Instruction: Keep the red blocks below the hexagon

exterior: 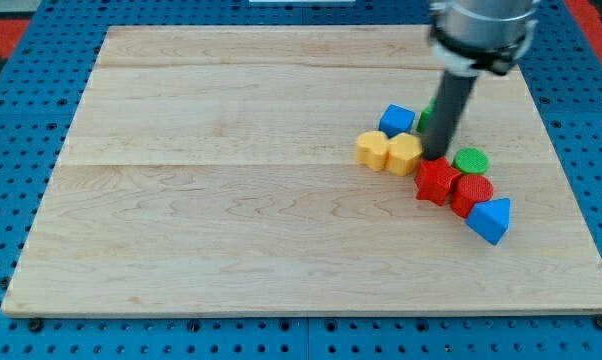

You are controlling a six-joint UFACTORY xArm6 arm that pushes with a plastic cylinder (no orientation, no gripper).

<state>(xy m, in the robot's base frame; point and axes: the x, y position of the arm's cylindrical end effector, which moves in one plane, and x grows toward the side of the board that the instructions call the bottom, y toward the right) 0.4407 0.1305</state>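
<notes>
My tip (438,156) sat between the yellow hexagon (405,153) at its left and the green cylinder (471,160) at its right, holding nothing. The red star block (436,181) lay just below my tip. The red cylinder (472,193) touched the blue triangular block (490,220) on the table (231,200).

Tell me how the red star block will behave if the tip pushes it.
The red star block looks rigid and sits flat, so it should slide, not roll. It touches the red cylinder, so that probably shifts too. My tip sits just above it, beside the yellow hexagon; its points may make it rotate.
</notes>
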